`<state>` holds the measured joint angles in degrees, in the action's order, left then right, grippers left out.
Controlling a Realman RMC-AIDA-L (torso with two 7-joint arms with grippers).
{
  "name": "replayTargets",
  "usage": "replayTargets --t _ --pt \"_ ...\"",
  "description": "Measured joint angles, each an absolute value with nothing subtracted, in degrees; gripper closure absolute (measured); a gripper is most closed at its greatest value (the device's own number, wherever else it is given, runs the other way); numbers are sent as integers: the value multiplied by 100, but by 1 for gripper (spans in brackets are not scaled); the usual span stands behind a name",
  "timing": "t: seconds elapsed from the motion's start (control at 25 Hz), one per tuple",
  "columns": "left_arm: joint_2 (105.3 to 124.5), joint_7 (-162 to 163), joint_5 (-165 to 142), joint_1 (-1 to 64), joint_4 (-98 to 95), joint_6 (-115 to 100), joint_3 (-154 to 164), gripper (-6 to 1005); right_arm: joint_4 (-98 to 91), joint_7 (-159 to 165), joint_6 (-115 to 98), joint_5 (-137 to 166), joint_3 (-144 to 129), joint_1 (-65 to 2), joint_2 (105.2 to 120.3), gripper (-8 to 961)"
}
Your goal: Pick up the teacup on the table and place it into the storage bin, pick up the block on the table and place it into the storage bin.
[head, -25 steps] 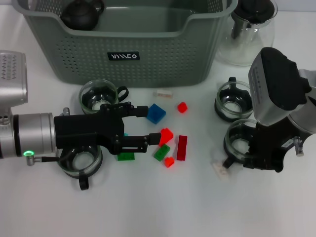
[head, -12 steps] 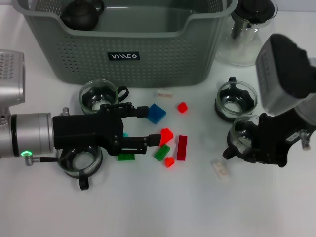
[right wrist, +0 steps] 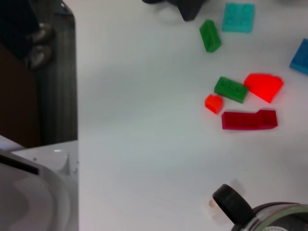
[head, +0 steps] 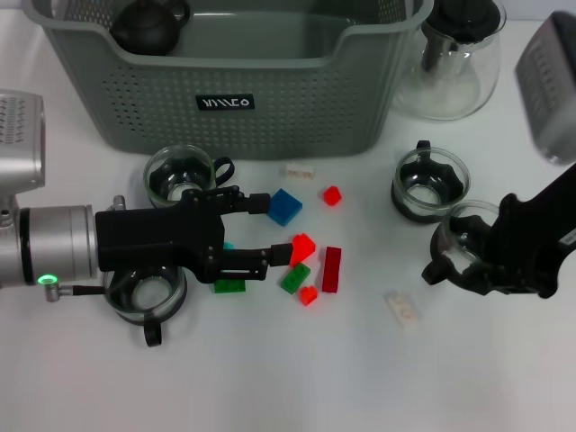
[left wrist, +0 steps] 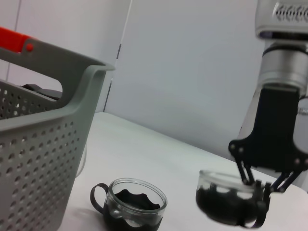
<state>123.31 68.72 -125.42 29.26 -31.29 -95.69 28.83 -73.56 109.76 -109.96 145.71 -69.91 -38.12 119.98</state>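
Teacup is clenched in the right end effector, lifted off the tabletop; storage bin holds a dark teapot; left end effector released over blocks.

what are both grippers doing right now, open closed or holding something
Left gripper: open, low over the blocks, holding nothing.
Right gripper: shut on a glass teacup, lifted off the table.
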Motion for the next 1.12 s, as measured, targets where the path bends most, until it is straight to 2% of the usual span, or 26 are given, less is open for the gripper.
replayTargets --t 0.52,1.12 --pt "12321 6833 -12556 2927 -3121 -9467 2883 173 -7673 11290 -11385 14428 -6464 -4229 11970 895" --pt "12322 6795 -12621 2927 -3138 -9412 3058 172 -7759 11521 -10942 13045 -5413 -5599 11997 896"
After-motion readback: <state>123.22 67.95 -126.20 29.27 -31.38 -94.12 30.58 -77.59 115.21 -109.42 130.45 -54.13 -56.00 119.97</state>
